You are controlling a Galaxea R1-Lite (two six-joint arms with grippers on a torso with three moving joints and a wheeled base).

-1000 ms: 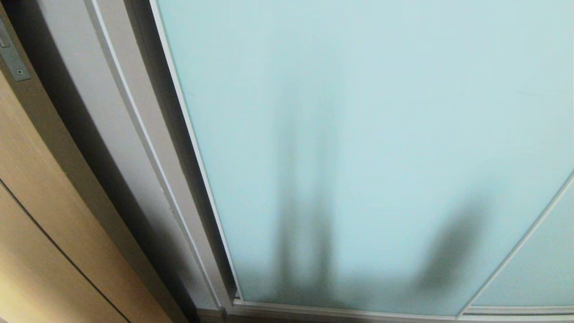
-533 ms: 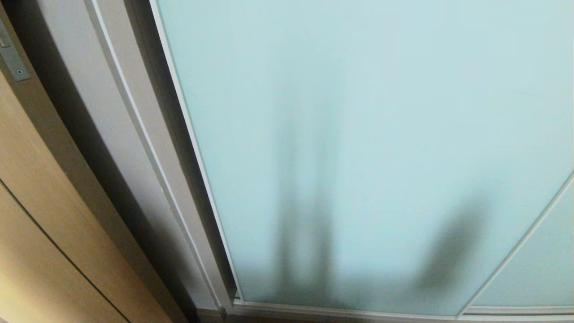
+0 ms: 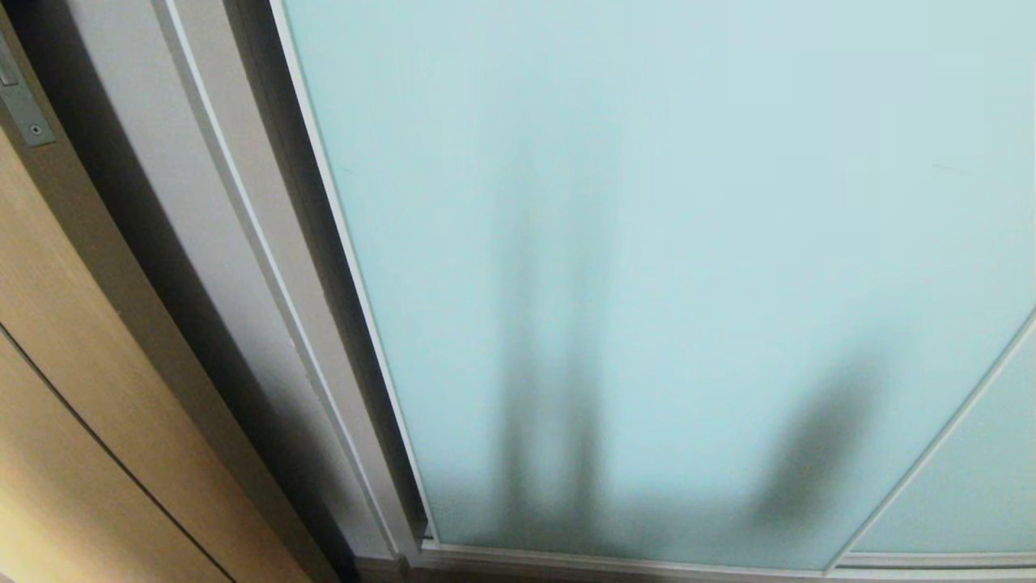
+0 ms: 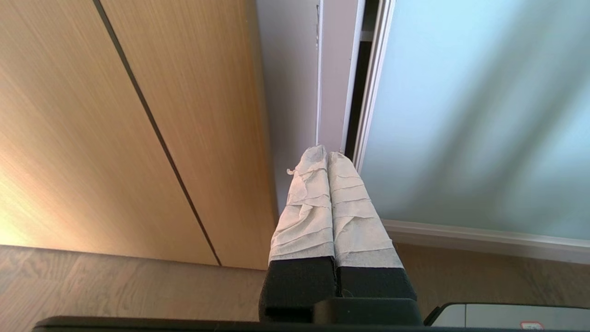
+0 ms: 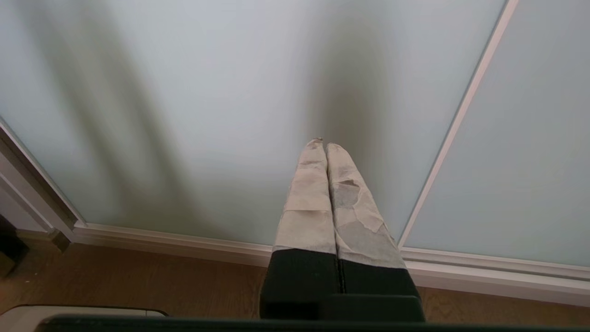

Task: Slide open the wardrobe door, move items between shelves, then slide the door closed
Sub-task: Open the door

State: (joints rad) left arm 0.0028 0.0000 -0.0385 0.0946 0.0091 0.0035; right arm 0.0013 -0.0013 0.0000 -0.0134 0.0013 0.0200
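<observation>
Both pincers — left pincer [image 4: 327,154], right pincer [image 5: 321,143] — are pressed together, empty; tall frosted blue-green sliding wardrobe door [image 3: 647,243] is unopened — next, catch its left-of-frame edge.

Wooden door [image 3: 73,340]: tan, standing at the left; a dark vertical seam is running down it
Metal plate [image 3: 20,101]: grey, sitting on that door's edge, far left
Floor [image 4: 115,286]: grey-brown wood grain, lying nearest

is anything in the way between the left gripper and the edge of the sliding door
Nothing visible does. The left gripper, shut, points at the sliding wardrobe door's framed edge, with only open air between them.
</observation>
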